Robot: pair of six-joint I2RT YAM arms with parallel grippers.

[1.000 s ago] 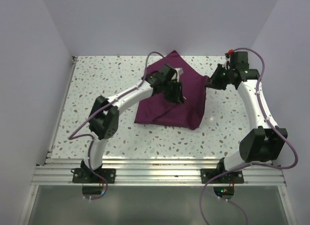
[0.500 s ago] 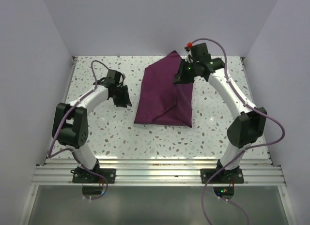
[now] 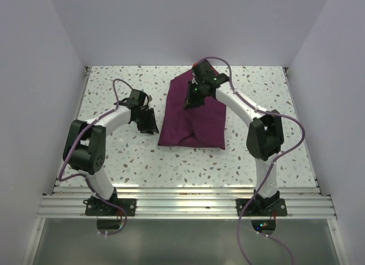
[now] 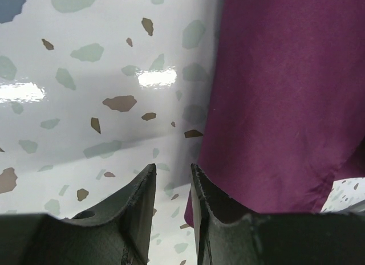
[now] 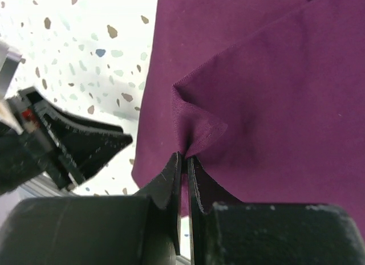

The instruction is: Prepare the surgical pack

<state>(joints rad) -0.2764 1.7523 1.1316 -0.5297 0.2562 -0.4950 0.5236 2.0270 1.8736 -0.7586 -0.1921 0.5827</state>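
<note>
The surgical pack (image 3: pixel 194 119) lies folded near the middle of the desk (image 3: pixel 120 157), somewhat towards the far side; it is a dark-purple cloth with one layer lapped over another. In the right wrist view a fold edge runs diagonally across it, and a small peak of cloth rises to the fingertips. The right pincer (image 5: pixel 183 158) is closed almost to nothing on that peak, with only fabric between its jaws; from above it sits over the upper middle of the cloth. The left pincer (image 4: pixel 173 172) hangs just beside the cloth's left edge, low over the desk; its jaws are parted by a narrow gap and hold nothing. Whether its tips touch the desk I cannot tell.

The step in hand looks to be carrying the pinched flap across to close the fold. To do it well, the right pincer should lift just enough for the flap to clear the layer beneath, then travel in a flat arc so that the crease runs straight; a pinch this small may slip, so the pull ought to be slow and even. The left pincer would serve best by pressing on the near left edge to stop the whole pack sliding on the smooth desk; release should come only once the flap lies flat, lest it spring back.
</note>
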